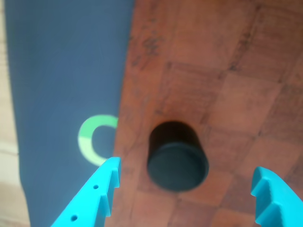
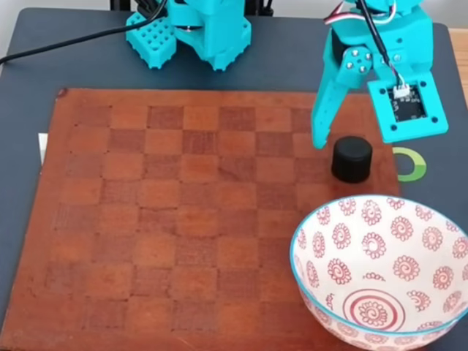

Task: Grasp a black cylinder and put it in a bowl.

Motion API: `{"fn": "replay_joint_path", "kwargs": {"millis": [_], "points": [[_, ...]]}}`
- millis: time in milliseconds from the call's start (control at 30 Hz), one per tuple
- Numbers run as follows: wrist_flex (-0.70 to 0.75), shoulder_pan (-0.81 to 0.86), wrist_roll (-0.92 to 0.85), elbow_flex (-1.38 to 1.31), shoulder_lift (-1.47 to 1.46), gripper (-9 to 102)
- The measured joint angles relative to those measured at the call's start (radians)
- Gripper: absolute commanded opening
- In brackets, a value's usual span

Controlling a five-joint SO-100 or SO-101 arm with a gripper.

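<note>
The black cylinder [image 1: 177,161] [image 2: 352,159] stands upright on a square near the right edge of the brown checkered board [image 2: 183,219]. My turquoise gripper [image 1: 187,168] [image 2: 352,137] is open and hangs just over it, one toothed finger on either side and neither touching it in the wrist view. In the fixed view one finger [image 2: 319,124] reaches down beside the cylinder, while the wrist camera mount hides the other. The white bowl [image 2: 314,292] with red spiral circles and a light-blue rim sits at the front right, a little in front of the cylinder.
A green ring mark [image 1: 94,139] [image 2: 411,164] lies on the dark mat just off the board's edge beside the cylinder. The arm's base [image 2: 208,33] and a cable stand at the back of the table.
</note>
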Motion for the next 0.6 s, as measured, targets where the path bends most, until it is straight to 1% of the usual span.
{"fn": "replay_joint_path", "kwargs": {"millis": [367,600], "points": [[-0.026,-0.008,0.0,-0.003,-0.098,34],[-0.02,-0.008,0.018,-0.003,-0.106,24]]}}
